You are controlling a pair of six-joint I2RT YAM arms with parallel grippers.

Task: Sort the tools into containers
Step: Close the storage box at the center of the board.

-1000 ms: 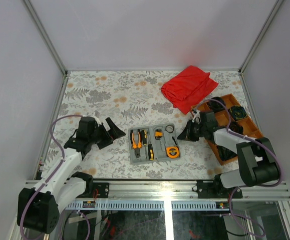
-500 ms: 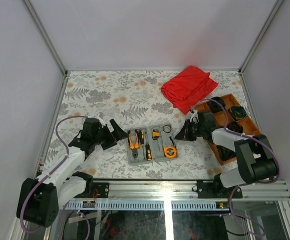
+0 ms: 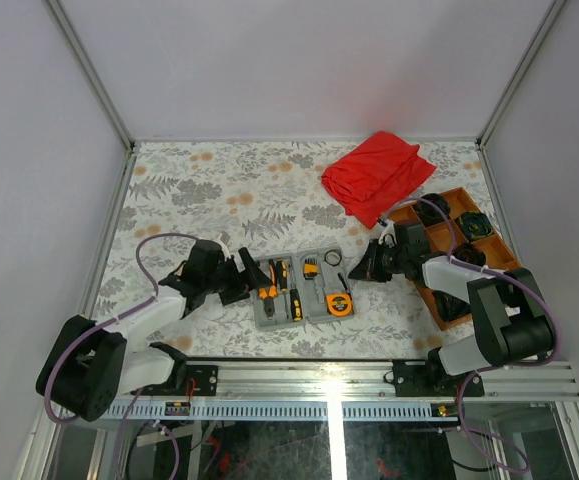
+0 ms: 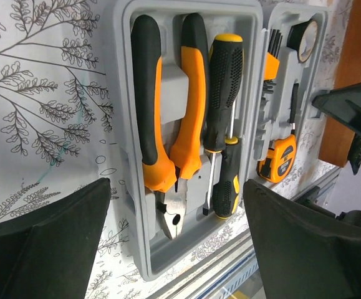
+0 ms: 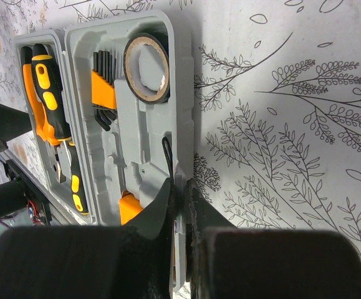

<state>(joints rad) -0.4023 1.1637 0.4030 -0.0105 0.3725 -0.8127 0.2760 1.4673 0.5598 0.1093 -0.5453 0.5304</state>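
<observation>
The two grey containers (image 3: 313,287) lie side by side as one flat case at the table's near middle. The left tray (image 4: 127,93) holds orange-handled pliers (image 4: 168,112) and two screwdrivers (image 4: 225,81). In the right tray (image 5: 183,75) are a tape measure (image 4: 277,159), hex keys (image 5: 104,87) and a black tape roll (image 5: 146,59). My left gripper (image 4: 177,187) is open, low at the case's left end, its fingers (image 4: 49,243) straddling the left tray's outer rim. My right gripper (image 5: 181,187) is shut on the right tray's outer rim.
A red cloth (image 3: 377,175) lies at the back right. An orange-brown divided tray (image 3: 464,262) with black round parts sits on the right, behind my right arm. The metal frame rail (image 3: 329,378) runs along the near edge, close to the case.
My left gripper has slid right across the table up to the case's left end and its jaws have narrowed slightly. The case shifted a little to the left with my right gripper.
</observation>
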